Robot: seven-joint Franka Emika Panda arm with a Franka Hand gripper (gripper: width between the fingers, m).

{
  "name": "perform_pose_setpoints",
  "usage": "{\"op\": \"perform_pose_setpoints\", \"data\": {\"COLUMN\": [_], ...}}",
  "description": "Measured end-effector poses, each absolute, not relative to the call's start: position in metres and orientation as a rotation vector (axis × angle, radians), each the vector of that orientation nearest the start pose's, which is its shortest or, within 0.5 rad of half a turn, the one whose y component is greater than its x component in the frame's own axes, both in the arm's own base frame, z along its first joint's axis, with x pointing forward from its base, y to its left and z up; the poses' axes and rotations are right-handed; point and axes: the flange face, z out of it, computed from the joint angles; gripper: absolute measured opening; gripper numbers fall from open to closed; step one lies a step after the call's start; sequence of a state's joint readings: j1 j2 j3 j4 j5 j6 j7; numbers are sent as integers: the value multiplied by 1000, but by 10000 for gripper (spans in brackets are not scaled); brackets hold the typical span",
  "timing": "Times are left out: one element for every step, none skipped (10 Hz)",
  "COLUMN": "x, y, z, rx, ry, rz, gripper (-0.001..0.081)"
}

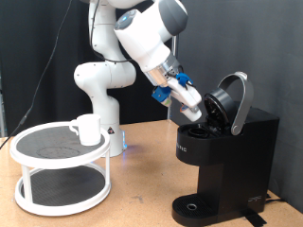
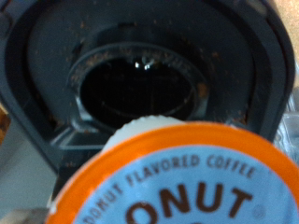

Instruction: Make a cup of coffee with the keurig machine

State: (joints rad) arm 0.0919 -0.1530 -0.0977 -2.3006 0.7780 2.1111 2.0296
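Orange-rimmed coffee pod [image 2: 173, 182] is seen before the keurig machine [image 1: 227, 156]'s open chamber; the opening of the end effector [image 1: 192, 106] cannot be told.

Exterior cam sits off the arm, well above table height, facing arm, rack [image 1: 62, 156] and machine [image 1: 227, 151] from mid distance. Wrist cam looks along fingers, v. close, into machine's open chamber [image 2: 140, 89]; both share it.

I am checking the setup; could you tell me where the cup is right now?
The cup stands on the top tier of the white round rack at the exterior view's left, well apart from the keurig machine.
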Motion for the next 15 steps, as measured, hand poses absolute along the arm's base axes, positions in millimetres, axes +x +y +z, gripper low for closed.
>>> {"op": "perform_pose_setpoints", "data": {"x": [494, 496, 497, 498, 499, 500, 501, 502, 502, 502, 502, 502, 502, 499, 495], "y": [30, 31, 32, 33, 35, 35, 36, 37, 38, 38, 38, 39, 40, 39, 38], "z": [413, 407, 403, 398, 395, 392, 389, 386, 383, 383, 383, 385, 390, 398, 405], "rx": [-896, -895, -895, -895, -895, -894, -893, -893, -894, -894, -891, -896, -911, -931, -946], "ry": [2555, 2563, 2570, 2576, 2582, 2585, 2589, 2594, 2597, 2597, 2594, 2568, 2524, 2486, 2470], "rz": [819, 814, 813, 811, 809, 804, 801, 800, 801, 803, 806, 820, 853, 897, 926], "gripper": [397, 397, 397, 397, 397, 397, 397, 495, 495, 665, 665, 721, 732, 732, 732]}}
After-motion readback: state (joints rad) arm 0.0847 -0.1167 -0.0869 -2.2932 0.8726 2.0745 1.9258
